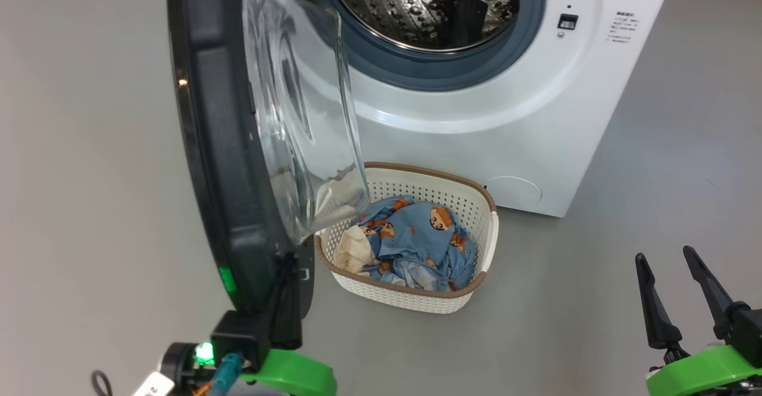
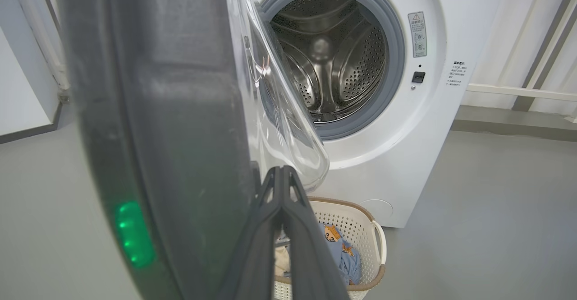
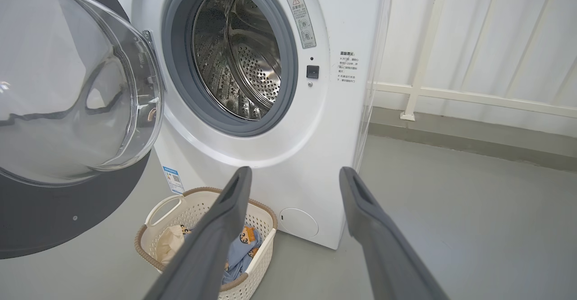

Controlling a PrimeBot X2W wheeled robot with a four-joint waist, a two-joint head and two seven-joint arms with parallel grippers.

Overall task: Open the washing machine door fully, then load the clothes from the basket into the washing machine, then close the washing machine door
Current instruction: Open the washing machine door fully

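Grey floor held the basket of clothes under the open door; closed left claw sat beside that door's rim, right claw spread wide, well apart.

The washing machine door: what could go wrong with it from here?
1. The shut left gripper sits at the edge of the washing machine door without clamping it, so it may slip off while pushing.
2. The glass bowl hangs over the basket; the open right gripper could bump it when reaching for the clothes.

One washing machine, one door, one basket, two cloth pieces.
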